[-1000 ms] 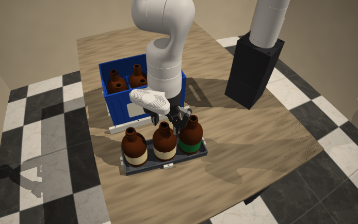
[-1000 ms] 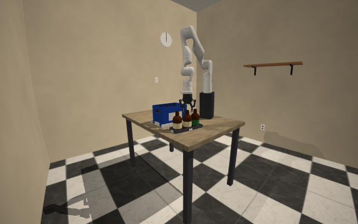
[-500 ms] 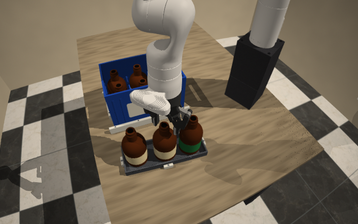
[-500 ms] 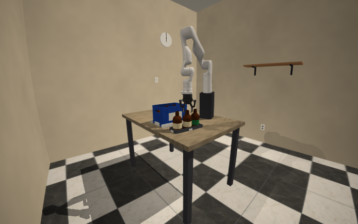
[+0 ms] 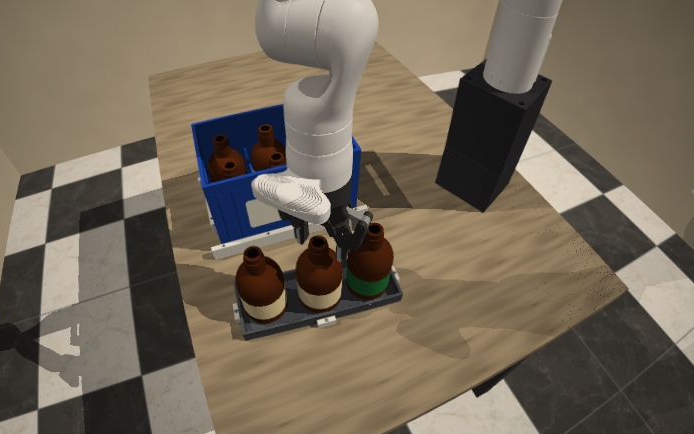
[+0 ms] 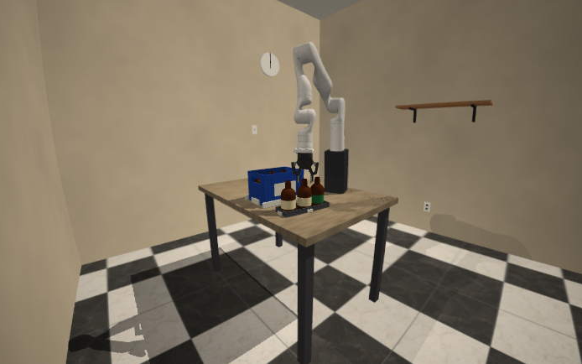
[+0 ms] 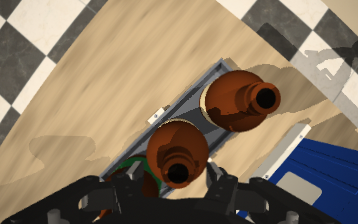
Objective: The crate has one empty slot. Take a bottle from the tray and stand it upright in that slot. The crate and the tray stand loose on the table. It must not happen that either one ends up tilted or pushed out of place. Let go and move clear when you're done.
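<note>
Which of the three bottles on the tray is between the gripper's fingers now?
The middle bottle, cream-labelled: the open gripper straddles its neck. The green-labelled bottle and the other cream-labelled bottle stand outside the fingers.

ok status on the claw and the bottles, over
Claw open, holding nothing, straddling the middle bottle neck. All three bottles upright in tray. Green-label bottle close beside one finger.

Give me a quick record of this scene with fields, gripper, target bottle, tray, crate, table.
gripper: open, nothing held, lowered over the tray with fingers either side of the middle bottle's neck
target bottle: middle one, cream label, upright
tray: dark grey, holds three upright brown bottles; cream label at one end, green label at the other
crate: blue, behind the tray, bottles inside
table: wooden
</note>
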`<state>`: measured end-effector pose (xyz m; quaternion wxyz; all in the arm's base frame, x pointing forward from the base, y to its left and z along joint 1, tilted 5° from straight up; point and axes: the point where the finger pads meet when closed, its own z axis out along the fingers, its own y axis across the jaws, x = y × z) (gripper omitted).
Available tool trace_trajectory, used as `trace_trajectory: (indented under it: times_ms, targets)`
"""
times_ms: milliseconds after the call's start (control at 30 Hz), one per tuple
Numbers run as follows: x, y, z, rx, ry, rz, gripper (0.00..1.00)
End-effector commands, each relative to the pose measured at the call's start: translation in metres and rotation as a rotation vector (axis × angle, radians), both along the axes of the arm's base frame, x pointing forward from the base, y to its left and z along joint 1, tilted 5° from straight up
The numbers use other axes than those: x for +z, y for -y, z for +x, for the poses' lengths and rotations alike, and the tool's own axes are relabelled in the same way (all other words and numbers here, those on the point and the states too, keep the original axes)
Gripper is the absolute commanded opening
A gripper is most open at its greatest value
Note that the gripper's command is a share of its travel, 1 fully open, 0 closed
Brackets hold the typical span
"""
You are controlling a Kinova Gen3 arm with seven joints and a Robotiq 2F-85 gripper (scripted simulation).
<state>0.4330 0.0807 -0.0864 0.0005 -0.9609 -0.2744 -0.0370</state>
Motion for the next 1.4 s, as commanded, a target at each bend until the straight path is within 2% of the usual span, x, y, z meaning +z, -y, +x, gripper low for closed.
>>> trace_trajectory:
  times_ms: [0, 400, 433, 1367]
  targets:
    - [0.0003, -0.0018, 0.0044, -0.007, 0.009, 0.003, 0.64]
    - [0.0003, -0.0018, 0.0044, -0.007, 0.009, 0.003, 0.64]
    - [0.0003, -0.0018, 0.0044, -0.007, 0.009, 0.003, 0.0]
    - [0.0003, -0.0018, 0.0044, -0.007, 0.009, 0.003, 0.0]
